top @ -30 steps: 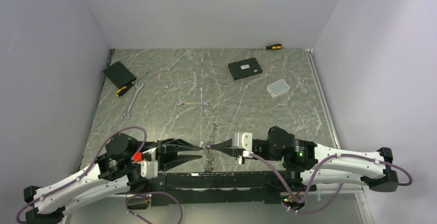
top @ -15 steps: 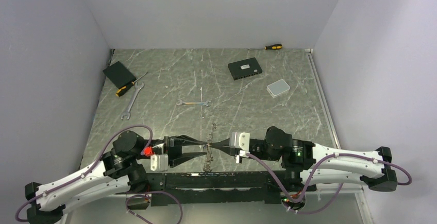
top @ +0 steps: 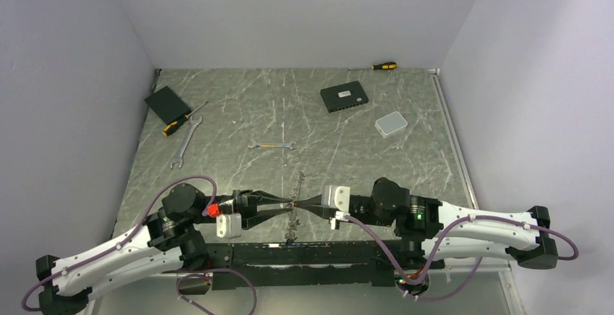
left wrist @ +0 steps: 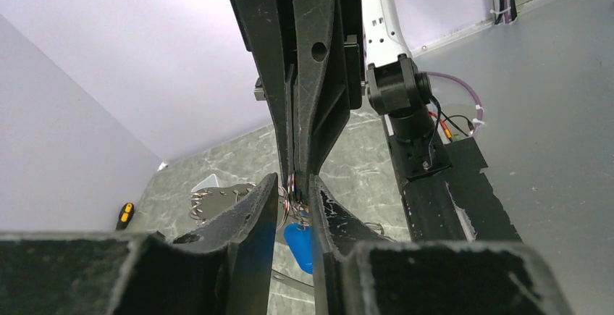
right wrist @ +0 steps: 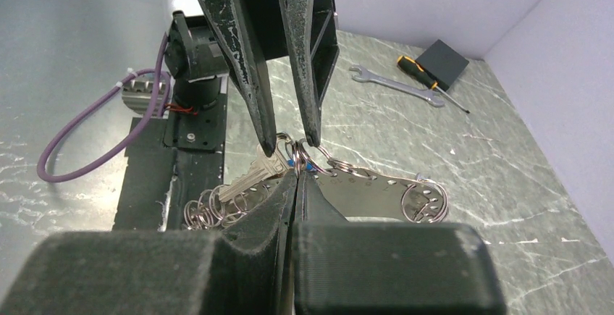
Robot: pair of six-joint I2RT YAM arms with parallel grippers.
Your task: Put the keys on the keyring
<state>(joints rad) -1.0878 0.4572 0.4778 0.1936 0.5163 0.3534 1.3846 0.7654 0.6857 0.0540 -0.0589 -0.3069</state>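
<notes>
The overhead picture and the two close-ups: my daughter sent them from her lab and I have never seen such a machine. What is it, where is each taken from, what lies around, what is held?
It is two robot arms bolted at the near table edge, the left arm and right arm, each ending in a two-fingered pincer. The overhead picture comes from a fixed camera above and behind them; each close-up comes from a camera on one wrist, looking past its own fingers at the other arm. On the marbled table lie two spanners, two screwdrivers, two black boxes and a white box. The right pincer is shut on the keyring, beside a key and a blue tag. The left pincer stands slightly open around the same spot.
</notes>
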